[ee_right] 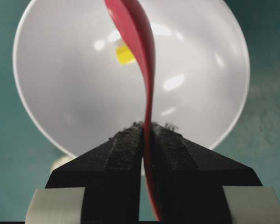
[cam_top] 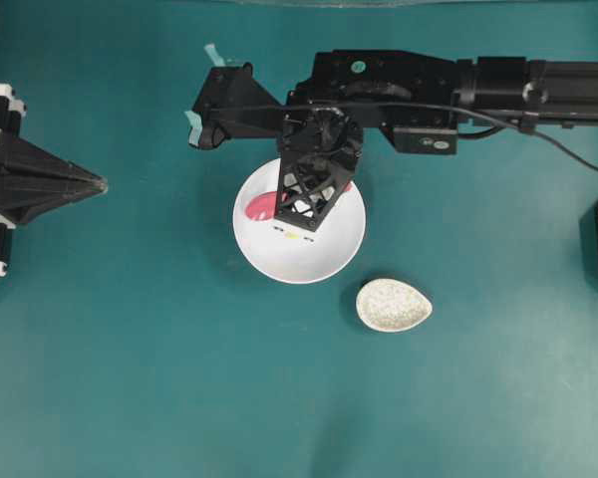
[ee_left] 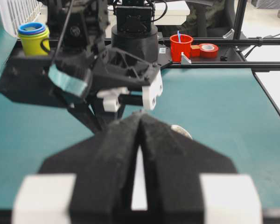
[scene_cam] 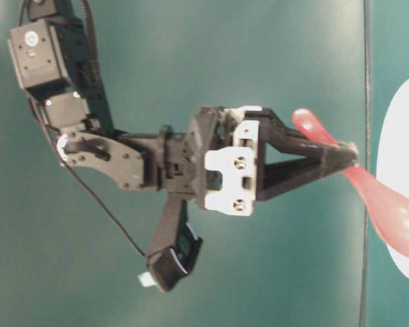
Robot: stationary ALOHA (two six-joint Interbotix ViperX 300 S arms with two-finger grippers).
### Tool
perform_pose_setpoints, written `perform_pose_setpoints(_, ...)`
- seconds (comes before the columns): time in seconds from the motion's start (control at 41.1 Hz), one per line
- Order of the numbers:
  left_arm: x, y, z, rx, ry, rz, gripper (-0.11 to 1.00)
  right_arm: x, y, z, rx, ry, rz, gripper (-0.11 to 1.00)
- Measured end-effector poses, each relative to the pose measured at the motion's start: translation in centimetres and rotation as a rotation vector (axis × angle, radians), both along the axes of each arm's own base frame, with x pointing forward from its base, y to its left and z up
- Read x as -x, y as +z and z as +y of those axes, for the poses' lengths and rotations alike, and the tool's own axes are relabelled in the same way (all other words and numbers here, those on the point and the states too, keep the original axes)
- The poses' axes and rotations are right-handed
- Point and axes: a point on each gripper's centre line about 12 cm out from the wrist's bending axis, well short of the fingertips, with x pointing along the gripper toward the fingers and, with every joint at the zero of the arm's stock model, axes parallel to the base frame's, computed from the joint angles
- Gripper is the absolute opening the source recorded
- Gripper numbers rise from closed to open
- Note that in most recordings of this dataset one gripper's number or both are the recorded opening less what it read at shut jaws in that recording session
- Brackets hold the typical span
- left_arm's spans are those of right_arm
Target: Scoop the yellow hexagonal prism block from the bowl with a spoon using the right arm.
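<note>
Overhead exterior view: the right arm reaches in from the right edge across the teal table, and its gripper hangs over the white bowl, hiding much of the bowl's upper half. A patch of the pinkish-red spoon shows inside the bowl at its upper left. The yellow hexagonal prism block appears only as a sliver of yellow just below the gripper tip. A small speckled dish sits apart from the bowl, to its lower right. The left gripper rests at the left edge, well away from the bowl.

Table-level exterior view: the right gripper's fingers are clamped on the spoon's handle — the scoop extends past them against the bowl's white rim at the picture's right edge.

Left wrist view: the left gripper's fingers are pressed together with nothing between them. Beyond them stands the right arm, and at the back a yellow cup, a red cup and a red tape roll.

Right wrist view: the fingers pinch the spoon's handle edge-on; the spoon curves up over the bowl. The yellow block lies on the bowl's floor just left of the spoon — whether they touch I cannot tell.
</note>
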Motion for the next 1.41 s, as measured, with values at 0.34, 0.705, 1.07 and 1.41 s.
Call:
perform_pose_setpoints(0.34, 0.0, 0.0, -0.1, 0.000, -0.005, 0.002, 0.02, 1.5, 3.6, 0.2, 0.008, -0.005, -0.030, 0.09)
perform_pose_setpoints(0.705, 0.0, 0.0, -0.1, 0.000, -0.005, 0.002, 0.02, 4.9, 8.0, 2.7, -0.007, -0.012, 0.032, 0.09)
perform_pose_setpoints(1.07, 0.0, -0.1, -0.1, -0.003, -0.004, 0.003, 0.02, 9.3, 7.3, 7.1, -0.016, -0.067, 0.095, 0.09)
perform_pose_setpoints(1.41, -0.1, -0.1, 0.5, -0.003, 0.025, 0.003, 0.02, 13.3, 6.1, 8.6, -0.042, -0.175, -0.078, 0.09)
